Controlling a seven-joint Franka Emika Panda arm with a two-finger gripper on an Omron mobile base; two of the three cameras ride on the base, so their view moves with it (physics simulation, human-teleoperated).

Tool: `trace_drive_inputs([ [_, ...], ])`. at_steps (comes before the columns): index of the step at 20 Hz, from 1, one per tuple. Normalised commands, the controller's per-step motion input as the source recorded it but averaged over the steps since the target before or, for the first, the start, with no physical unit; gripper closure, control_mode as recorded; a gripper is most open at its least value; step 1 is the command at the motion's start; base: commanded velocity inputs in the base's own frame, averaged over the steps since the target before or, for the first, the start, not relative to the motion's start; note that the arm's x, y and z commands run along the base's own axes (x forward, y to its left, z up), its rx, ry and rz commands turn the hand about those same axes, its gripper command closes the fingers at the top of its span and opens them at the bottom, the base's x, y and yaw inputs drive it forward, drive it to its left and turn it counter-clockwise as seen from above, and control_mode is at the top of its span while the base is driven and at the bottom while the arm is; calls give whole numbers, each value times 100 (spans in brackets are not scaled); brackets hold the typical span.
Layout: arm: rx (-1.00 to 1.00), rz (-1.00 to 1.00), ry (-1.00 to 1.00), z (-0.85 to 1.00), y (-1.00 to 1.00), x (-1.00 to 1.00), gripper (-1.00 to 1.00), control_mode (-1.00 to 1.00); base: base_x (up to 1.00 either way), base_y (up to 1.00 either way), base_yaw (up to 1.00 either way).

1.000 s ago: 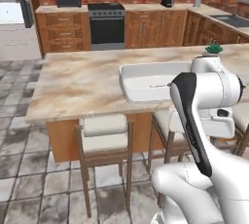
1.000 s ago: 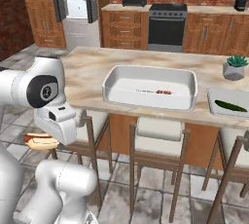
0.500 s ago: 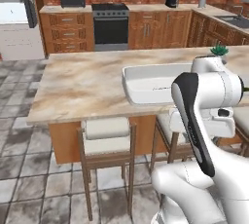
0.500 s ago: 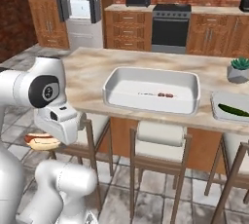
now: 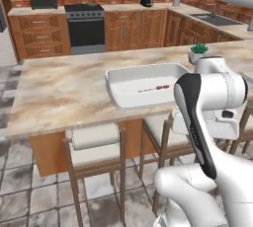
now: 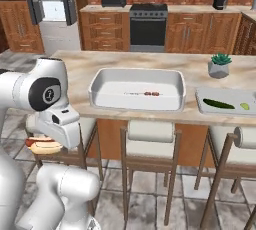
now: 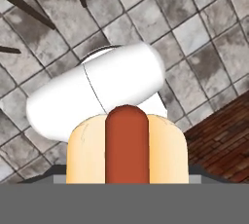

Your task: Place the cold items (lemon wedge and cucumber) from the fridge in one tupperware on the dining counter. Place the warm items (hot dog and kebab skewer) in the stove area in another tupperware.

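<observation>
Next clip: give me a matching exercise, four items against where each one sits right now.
Items:
1. kebab skewer
2. cucumber
3. hot dog
4. potted plant

Places:
A. in the claw, below counter height
B. bare on the dining counter
C. in the big white container
D. in the smaller container to the right

Pairs: 1-C, 2-D, 3-A, 4-B

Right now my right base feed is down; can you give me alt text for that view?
The pincer holds a hot dog low beside the stools, short of the stone counter. On the counter, a white container holds a kebab skewer; a second container to its right holds a cucumber and a lemon wedge.
</observation>
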Motion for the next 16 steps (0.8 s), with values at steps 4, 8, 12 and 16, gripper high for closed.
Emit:
trace_drive_inputs([
  [4,0,0,0,0,0,0,100,100,51,44,0],
  [8,0,0,0,0,0,0,100,100,69,15,0],
  [12,0,0,0,0,0,0,100,100,68,-6,0],
  [16,0,0,0,0,0,0,100,100,79,-6,-1],
])
